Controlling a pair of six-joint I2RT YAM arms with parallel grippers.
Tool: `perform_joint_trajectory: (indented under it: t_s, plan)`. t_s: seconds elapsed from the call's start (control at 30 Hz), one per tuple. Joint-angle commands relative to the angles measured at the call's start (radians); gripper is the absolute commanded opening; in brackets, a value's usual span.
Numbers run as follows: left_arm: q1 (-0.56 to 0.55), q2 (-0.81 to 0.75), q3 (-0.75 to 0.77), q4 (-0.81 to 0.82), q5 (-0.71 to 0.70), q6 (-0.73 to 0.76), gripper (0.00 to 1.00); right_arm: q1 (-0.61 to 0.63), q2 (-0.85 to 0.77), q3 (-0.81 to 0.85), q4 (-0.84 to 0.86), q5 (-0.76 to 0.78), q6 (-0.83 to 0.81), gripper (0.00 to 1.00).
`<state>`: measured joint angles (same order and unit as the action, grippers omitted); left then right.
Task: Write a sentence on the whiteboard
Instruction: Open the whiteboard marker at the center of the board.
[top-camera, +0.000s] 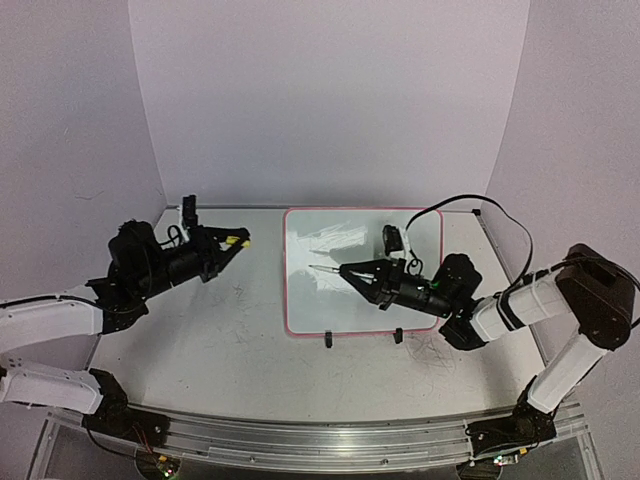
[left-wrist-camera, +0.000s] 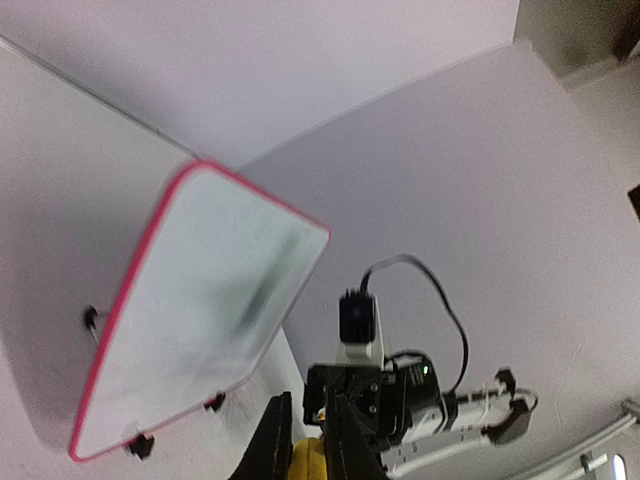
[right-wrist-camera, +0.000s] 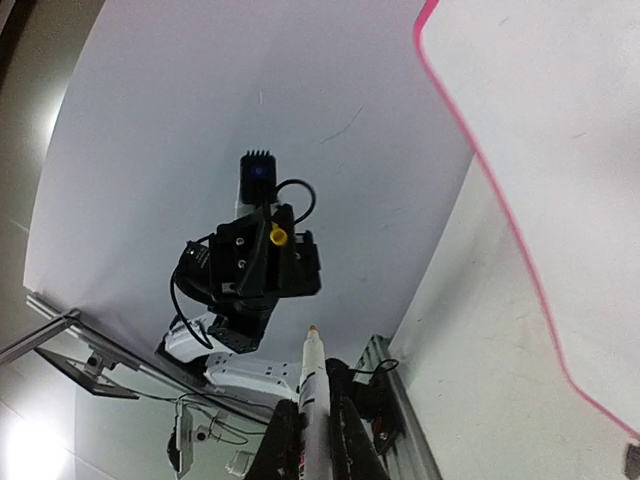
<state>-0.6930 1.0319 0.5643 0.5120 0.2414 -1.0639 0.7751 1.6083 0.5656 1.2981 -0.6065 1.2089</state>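
Overhead, your whiteboard (top-camera: 330, 305) lies flat on the table (top-camera: 200, 330) between the 2 arms, with its clip feet toward the bases. Your right gripper (top-camera: 347, 269) pinches a marker (top-camera: 325, 267), and its tip is over the board's left part, I think ready for a stroke. Your left gripper (top-camera: 232, 243) is off to the side, pressed together on a yellow cap (top-camera: 240, 239), probably to keep the board free.

In the left wrist view the board is blurred, and I can read no words.

In the right wrist view no brand is readable on the marker.
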Motion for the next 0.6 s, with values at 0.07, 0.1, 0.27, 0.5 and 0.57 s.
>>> perform_joint_trajectory:
  t_s: [0.07, 0.1, 0.27, 0.5, 0.57]
  plan:
    - [0.099, -0.096, 0.009, -0.182, -0.003, 0.065, 0.00, -0.077, -0.269, -0.106, 0.038, -0.039, -0.235, 0.00]
    - [0.099, -0.087, 0.021, -0.241, -0.025, 0.094, 0.00, -0.071, -0.331, -0.071, -0.167, -0.001, -0.335, 0.00]
    - [0.100, 0.048, 0.101, -0.624, -0.188, 0.261, 0.00, -0.010, -0.538, 0.130, -0.908, 0.362, -0.761, 0.00]
    - [0.098, 0.270, 0.122, -0.680, -0.245, 0.359, 0.00, -0.010, -0.548, 0.248, -1.066, 0.430, -0.893, 0.00]
    - [0.097, 0.299, 0.120, -0.665, -0.290, 0.375, 0.00, -0.010, -0.543, 0.253, -1.055, 0.422, -0.892, 0.00]
